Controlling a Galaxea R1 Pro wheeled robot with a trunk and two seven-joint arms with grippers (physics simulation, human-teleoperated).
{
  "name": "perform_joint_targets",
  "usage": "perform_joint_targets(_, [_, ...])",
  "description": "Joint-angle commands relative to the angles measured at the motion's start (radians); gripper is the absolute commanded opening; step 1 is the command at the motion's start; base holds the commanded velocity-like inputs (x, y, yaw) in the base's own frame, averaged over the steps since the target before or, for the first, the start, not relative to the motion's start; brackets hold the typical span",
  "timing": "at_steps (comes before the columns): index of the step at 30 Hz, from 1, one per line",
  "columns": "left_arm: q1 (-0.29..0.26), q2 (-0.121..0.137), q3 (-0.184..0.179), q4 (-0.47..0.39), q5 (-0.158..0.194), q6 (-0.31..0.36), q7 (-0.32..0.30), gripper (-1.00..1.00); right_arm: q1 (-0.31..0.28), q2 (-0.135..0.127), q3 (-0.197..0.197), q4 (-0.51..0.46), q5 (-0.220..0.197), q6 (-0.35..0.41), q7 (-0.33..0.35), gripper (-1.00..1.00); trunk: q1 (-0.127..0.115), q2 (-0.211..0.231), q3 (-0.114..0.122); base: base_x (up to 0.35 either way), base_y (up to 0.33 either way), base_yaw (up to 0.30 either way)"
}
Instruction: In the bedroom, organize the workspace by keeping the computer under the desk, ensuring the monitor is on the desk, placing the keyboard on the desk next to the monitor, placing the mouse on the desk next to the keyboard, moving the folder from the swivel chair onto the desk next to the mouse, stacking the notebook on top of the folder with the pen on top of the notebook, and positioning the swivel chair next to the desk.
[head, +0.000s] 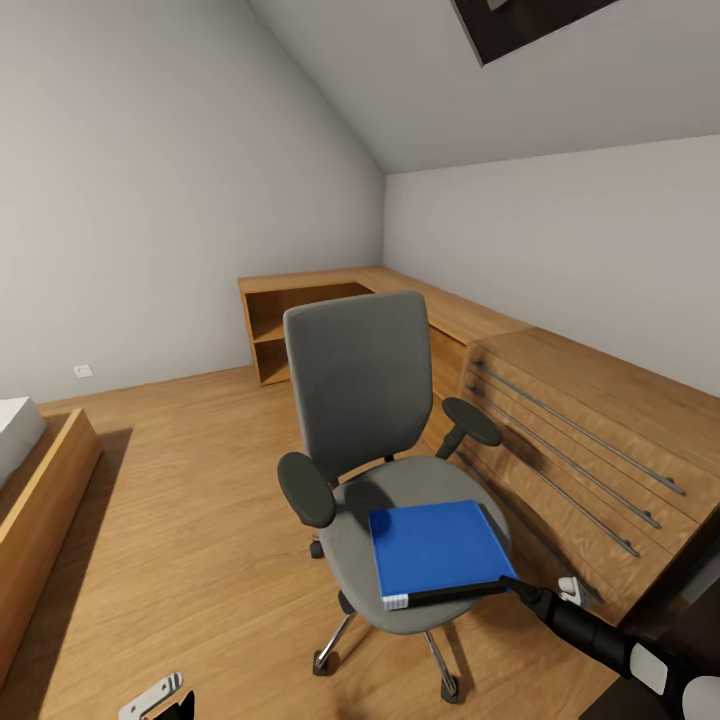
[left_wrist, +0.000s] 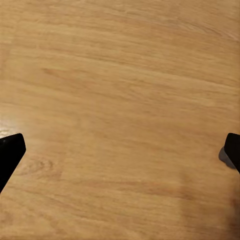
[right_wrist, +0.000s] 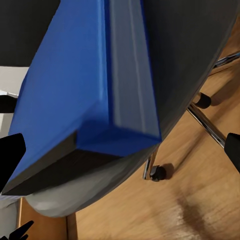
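Observation:
The grey swivel chair (head: 360, 400) stands in the middle of the wooden floor, its back toward the far wall. The bright blue folder (head: 435, 548) lies flat on its seat, toward the front right. My right gripper (head: 527, 590) reaches in from the lower right and sits at the folder's near right corner. In the right wrist view this gripper (right_wrist: 122, 150) is open, with the folder (right_wrist: 75, 85) close ahead and its corner between the spread fingertips (right_wrist: 11, 152). My left gripper (left_wrist: 120, 150) hangs open over bare floor, low at the left (head: 165, 697).
A light-wood drawer chest (head: 590, 440) with long metal handles stands just right of the chair. A low wooden shelf unit (head: 300, 325) runs along the far corner. A wooden bed frame (head: 45, 500) lies at the left. Open floor (head: 190, 480) spreads left of the chair.

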Motion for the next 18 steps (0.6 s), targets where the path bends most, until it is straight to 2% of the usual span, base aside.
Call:
perform_joint_targets(1, [0.000, 0.000, -0.003, 0.000, 0.010, -0.003, 0.003, 1.00, 0.000, 0.000, 0.005, 0.000, -0.010, 0.011, 0.003, 1.00, 0.000, 0.000, -0.001, 0.000, 0.000, 0.000])
perform_joint_targets(11, [0.000, 0.000, -0.003, 0.000, 0.010, -0.003, 0.003, 1.00, 0.000, 0.000, 0.005, 0.000, -0.011, 0.015, 0.007, 1.00, 0.000, 0.000, -0.001, 0.000, 0.000, 0.000])
perform_joint_targets(18, [0.000, 0.000, -0.003, 0.000, 0.010, -0.003, 0.003, 1.00, 0.000, -0.002, 0.005, 0.000, -0.011, 0.016, 0.034, 1.00, 0.000, 0.000, -0.001, 0.000, 0.000, 0.000])
